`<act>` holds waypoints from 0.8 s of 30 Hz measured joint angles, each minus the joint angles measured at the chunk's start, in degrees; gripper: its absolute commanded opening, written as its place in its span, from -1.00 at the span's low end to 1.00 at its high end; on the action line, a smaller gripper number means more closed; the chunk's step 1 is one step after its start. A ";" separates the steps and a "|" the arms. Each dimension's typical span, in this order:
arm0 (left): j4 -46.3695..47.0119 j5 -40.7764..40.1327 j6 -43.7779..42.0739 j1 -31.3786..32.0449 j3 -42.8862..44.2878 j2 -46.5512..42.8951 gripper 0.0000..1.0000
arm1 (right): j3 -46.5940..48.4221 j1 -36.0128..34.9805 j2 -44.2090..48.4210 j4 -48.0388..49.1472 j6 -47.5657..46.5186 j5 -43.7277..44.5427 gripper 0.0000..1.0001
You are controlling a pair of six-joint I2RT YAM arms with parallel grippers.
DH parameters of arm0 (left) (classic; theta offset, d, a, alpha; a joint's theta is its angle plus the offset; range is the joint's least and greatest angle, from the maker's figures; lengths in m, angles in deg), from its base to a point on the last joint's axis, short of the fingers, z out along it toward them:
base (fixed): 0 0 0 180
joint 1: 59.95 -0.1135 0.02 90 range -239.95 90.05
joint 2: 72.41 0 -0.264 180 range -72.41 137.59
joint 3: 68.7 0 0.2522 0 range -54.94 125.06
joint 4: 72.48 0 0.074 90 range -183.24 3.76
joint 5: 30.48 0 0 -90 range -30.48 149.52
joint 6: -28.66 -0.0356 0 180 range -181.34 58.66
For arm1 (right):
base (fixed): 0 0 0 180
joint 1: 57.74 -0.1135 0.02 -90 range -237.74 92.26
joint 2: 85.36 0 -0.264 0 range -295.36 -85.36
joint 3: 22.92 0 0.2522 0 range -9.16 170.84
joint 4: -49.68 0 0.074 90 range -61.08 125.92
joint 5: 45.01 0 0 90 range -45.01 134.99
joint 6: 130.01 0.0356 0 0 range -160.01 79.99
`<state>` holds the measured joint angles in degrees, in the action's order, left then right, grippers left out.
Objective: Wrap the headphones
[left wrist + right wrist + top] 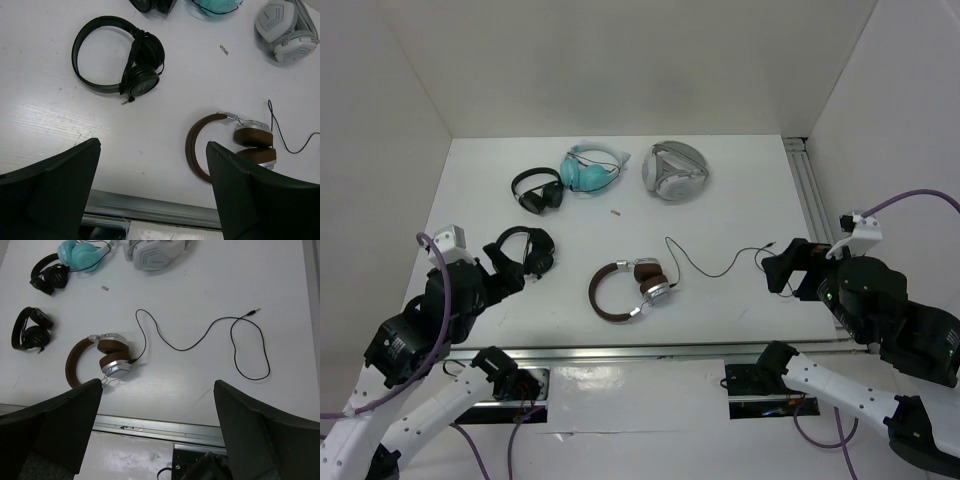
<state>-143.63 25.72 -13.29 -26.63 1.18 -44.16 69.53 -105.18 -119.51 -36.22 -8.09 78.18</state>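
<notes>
Well, nothing has been touched yet, as far as I can judge: the headphones (630, 290) lie flat on the white table (740, 190) near its front edge, roughly midway between the two arms, brown band curving to the left and the two cups folded together on the right. Their thin black cable (200, 342) trails loose from the silver cup, snakes off to the right in a couple of lazy bends and ends in a plug (256, 312) over on the right arm's side. The left gripper (152, 150) hangs above the front edge with its jaws spread wide and nothing between them, a black pair (525, 250) lying close by it; the right gripper (157, 385) is likewise wide apart and empty, up off the table. Farther back sit another black pair (538, 190), a teal pair (590, 168) and a pale grey pair (675, 170), well clear. So this looks like the very start, the reach not yet begun. I'd reckon the next move wants the right arm down on that cable near the plug, a fine pinch on something so thin and flat, while the left steadies the band.
</notes>
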 measured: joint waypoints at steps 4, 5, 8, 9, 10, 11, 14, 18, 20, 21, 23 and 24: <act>0.20 0.09 -0.15 0.00 -0.04 -0.81 1.00 | -0.02 0.09 0.11 0.00 0.00 0.00 1.00; 0.50 0.31 -0.33 0.00 -0.15 -1.25 1.00 | -0.02 0.09 0.24 0.00 -0.02 -0.02 1.00; 2.69 2.01 -2.47 0.00 -0.85 -2.80 1.00 | -0.02 0.09 0.90 0.02 -0.09 -0.24 1.00; 3.52 2.99 -3.43 0.00 -1.22 -2.86 1.00 | -0.02 0.09 1.18 0.02 -0.07 -0.48 1.00; 4.33 4.28 -4.68 0.00 -1.53 -2.45 1.00 | -0.02 0.09 1.36 0.02 -0.09 -0.68 1.00; 5.18 5.66 -5.90 0.00 -1.70 -1.29 1.00 | -0.02 0.11 1.49 0.02 -0.20 -1.01 1.00; 6.71 9.44 -7.80 0.00 -0.61 8.09 1.00 | -0.02 0.13 1.60 0.11 -0.52 -2.29 1.00; 12.37 16.68 -8.90 1.11 -0.31 24.85 1.00 | -0.02 0.20 1.60 0.59 -1.42 -4.63 1.00; 14.38 18.29 -8.70 1.57 -1.09 29.38 1.00 | -0.22 0.20 1.60 1.18 -1.86 -5.86 1.00; 15.15 18.69 -8.66 1.77 -1.84 29.53 1.00 | -0.39 0.20 1.60 1.42 -2.01 -6.34 1.00; 16.57 19.04 -8.28 1.90 -3.15 28.96 1.00 | -1.03 0.20 1.60 2.08 -2.27 -7.17 1.00; 17.03 19.12 -7.26 2.19 -3.26 29.22 1.00 | -1.49 0.20 1.57 2.29 -2.43 -7.56 1.00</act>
<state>-126.60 44.84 -20.54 -24.45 -2.08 -14.94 68.05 -104.98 -117.94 -33.92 -10.52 70.61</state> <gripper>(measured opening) 0.998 0.999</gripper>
